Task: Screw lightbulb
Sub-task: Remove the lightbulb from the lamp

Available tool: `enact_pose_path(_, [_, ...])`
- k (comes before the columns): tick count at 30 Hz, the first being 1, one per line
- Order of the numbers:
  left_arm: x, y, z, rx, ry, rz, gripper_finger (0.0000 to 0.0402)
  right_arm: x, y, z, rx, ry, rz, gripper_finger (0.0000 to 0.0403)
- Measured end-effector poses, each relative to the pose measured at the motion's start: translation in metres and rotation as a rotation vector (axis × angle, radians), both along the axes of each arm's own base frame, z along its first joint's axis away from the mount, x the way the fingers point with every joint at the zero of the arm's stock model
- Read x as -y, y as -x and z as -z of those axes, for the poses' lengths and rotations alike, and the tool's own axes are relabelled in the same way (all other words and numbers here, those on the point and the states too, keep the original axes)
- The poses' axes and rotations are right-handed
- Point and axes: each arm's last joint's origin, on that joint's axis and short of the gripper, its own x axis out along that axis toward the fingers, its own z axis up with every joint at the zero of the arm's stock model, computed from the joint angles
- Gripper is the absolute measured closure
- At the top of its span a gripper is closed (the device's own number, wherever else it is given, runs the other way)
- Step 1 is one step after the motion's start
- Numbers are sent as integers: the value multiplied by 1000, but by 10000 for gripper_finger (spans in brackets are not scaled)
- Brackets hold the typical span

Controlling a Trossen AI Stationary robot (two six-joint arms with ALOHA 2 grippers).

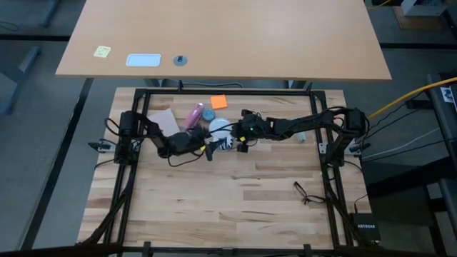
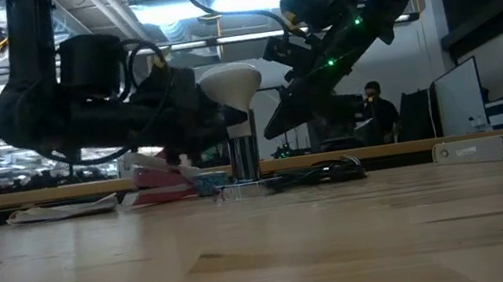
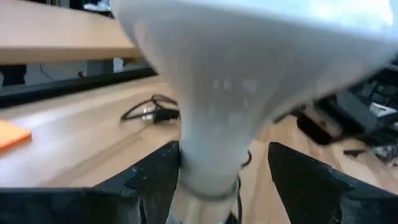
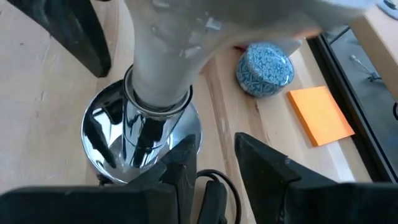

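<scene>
The frosted white lightbulb stands upright, its narrow neck down in the socket of the shiny silver lamp base. My left gripper comes in level from the table's left, open, with one finger on each side of the bulb's neck. My right gripper slants down from the table's right, open. Its fingertips hang over the base's rim and the black cord, just short of the socket, with nothing between them. My left gripper's one finger stands right against the bulb's neck just above the socket; whether it touches, I cannot tell. A clear gap separates the other finger from the neck. The fingers lie level, across the upright bulb.
A small blue round object and an orange sticky note lie just beyond the base. A pink bottle and a sheet of paper lie at the far left. A pair of black glasses lies at the near right. A person sits in the room behind.
</scene>
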Motion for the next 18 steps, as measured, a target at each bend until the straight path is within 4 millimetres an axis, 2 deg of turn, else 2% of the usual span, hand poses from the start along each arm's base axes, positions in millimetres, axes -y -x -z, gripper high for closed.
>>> enact_pose_path(10, [-3, -29, -4, -98, -64, 2, 164, 0, 0, 0, -3, -2, -1, 282])
enact_pose_path(18, [-4, -37, -6, -114, -60, 3, 164, 0, 0, 1, -7, -3, 0, 282])
